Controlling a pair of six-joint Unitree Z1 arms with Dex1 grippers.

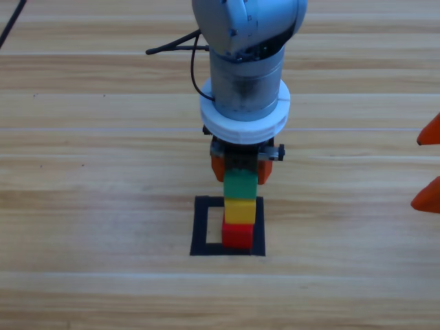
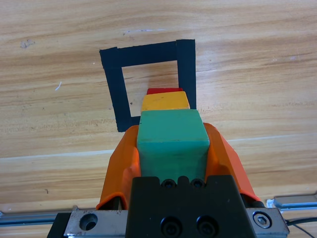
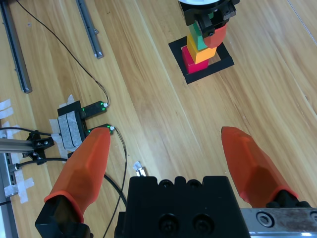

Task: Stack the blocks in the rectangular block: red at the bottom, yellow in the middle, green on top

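Inside the black tape square (image 1: 201,227) (image 2: 147,53) (image 3: 218,67), the rectangular block, a red cube (image 1: 237,235) (image 2: 163,91) (image 3: 187,58) sits on the wood. A yellow cube (image 1: 239,210) (image 2: 165,101) (image 3: 200,53) rests on it. The green cube (image 1: 240,184) (image 2: 171,141) (image 3: 196,29) is on top. My left gripper (image 1: 240,172) (image 2: 171,130) (image 3: 213,29) reaches down from the top middle and is shut on the green cube, one orange jaw against each side. At the right edge waits my right gripper (image 1: 426,163) (image 3: 166,134), open and holding nothing.
The stack stands toward the square's right side in the high view. The right wrist view shows metal rails (image 3: 89,27), thin black cables (image 3: 74,62) and a taped black device with green lights (image 3: 74,121) off to one side.
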